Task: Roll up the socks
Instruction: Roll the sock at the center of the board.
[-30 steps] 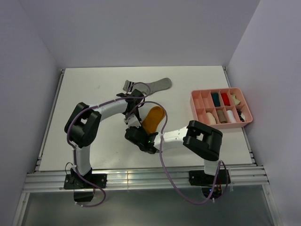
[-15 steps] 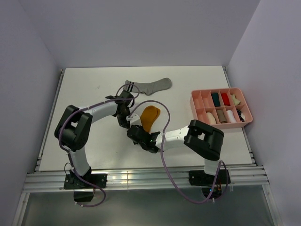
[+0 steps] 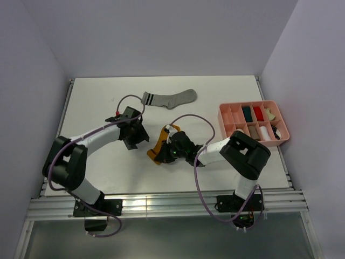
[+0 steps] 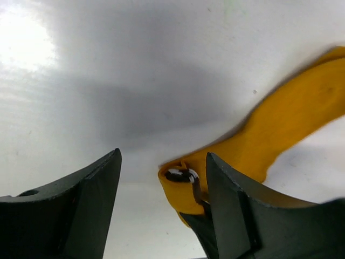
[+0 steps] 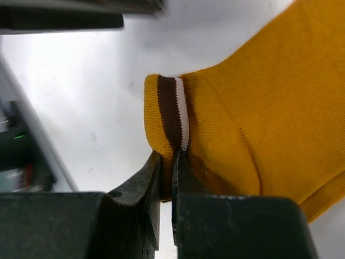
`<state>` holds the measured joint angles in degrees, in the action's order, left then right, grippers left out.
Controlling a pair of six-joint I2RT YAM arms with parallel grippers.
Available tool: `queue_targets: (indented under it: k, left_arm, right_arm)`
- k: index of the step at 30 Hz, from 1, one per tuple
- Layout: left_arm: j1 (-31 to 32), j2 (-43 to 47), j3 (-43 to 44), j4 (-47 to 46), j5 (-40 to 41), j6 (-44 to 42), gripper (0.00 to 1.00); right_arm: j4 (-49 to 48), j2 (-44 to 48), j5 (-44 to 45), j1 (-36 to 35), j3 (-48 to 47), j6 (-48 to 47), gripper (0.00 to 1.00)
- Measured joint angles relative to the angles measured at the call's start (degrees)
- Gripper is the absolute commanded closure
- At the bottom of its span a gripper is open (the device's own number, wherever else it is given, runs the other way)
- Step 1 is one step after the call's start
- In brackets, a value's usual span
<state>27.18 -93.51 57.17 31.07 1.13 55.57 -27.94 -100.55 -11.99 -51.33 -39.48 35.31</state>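
The mustard-orange sock [image 3: 159, 144] lies at the table's middle, its brown-white striped cuff [image 5: 170, 113] folded over. My right gripper [image 5: 173, 162] is shut on that cuff, and in the top view it [image 3: 166, 154] sits at the sock's near end. My left gripper [image 4: 161, 178] stands open just left of the sock [image 4: 291, 118]. The folded cuff end lies beyond its jaws, untouched by the left one. In the top view the left gripper [image 3: 141, 138] is a short way left of the sock. A grey sock [image 3: 170, 99] with dark cuff stripes lies flat farther back.
A pink compartment tray [image 3: 253, 123] holding several small rolled bundles stands at the right edge. The right arm's cable loops over the table behind the orange sock. Walls close in the table on three sides.
My left gripper has opened, let go of the orange sock and drawn back to the left. My right gripper has closed on the cuff and pivoted, turning the sock narrower.
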Motion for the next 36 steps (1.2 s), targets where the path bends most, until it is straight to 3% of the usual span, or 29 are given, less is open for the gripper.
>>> queue_targets:
  k: [11, 16, 23, 26, 33, 36]
  left_arm:
    - [2.56, 20.41, -19.78, -11.74, -1.97, 5.49, 0.33]
    - [5.64, 22.32, -25.73, -16.61, -2.95, 9.22, 0.35]
    - [7.23, 18.05, -26.58, -22.67, -3.30, 12.35, 0.39]
    - [7.58, 16.26, -26.53, -25.31, -3.63, 13.27, 0.47]
    - [8.00, 12.57, -25.94, -28.15, -4.37, 15.19, 0.81]
    - [8.02, 11.69, -24.65, -27.10, -4.35, 15.10, 0.93]
  right_arm:
    - [-19.61, -7.39, -20.02, 8.59, 6.51, 15.26, 1.00]
    - [-24.50, -10.05, -23.26, 9.77, 7.15, 19.26, 1.00]
    - [-27.30, -12.20, -25.70, 10.08, 7.10, 21.81, 1.00]
    - [-27.87, -12.59, -26.16, 10.27, 7.10, 22.27, 1.00]
    - [-27.87, -12.94, -26.88, 10.51, 6.78, 22.32, 1.00]
    - [-26.69, -12.72, -26.88, 10.51, 6.36, 21.77, 0.93]
